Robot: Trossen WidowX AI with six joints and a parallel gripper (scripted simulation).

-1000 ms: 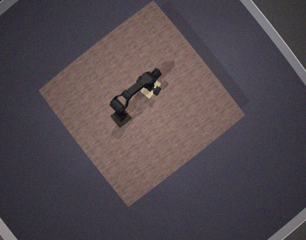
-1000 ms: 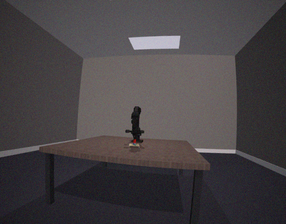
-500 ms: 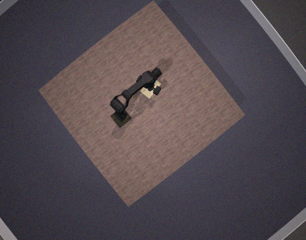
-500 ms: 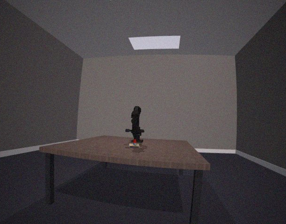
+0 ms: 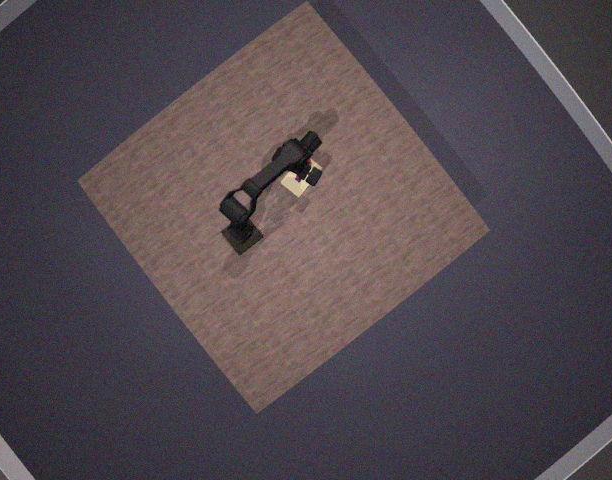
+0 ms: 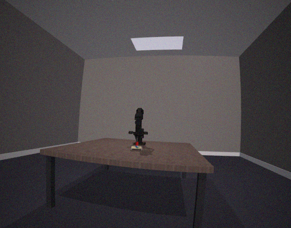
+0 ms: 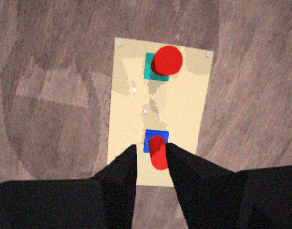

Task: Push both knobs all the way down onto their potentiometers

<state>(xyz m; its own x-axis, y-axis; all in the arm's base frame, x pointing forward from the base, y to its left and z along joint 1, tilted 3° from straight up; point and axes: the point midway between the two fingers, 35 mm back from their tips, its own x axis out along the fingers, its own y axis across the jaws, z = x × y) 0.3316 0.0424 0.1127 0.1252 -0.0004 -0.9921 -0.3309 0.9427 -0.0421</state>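
The cream circuit board stands on the table. Near its far end in the wrist view, a wide red knob sits over the teal potentiometer and looks raised, off to the upper right of it. A narrower red knob is over the blue potentiometer; how low it sits is not clear. My gripper is open part way, its fingertips on both sides of the narrow knob. The right tip is close to that knob or overlaps it in view; cream board shows between the knob and the left tip.
The arm's base stands on the wooden table, and the arm reaches over the board. Small white pins stick up from the board between the potentiometers. Grey screws mark its corners.
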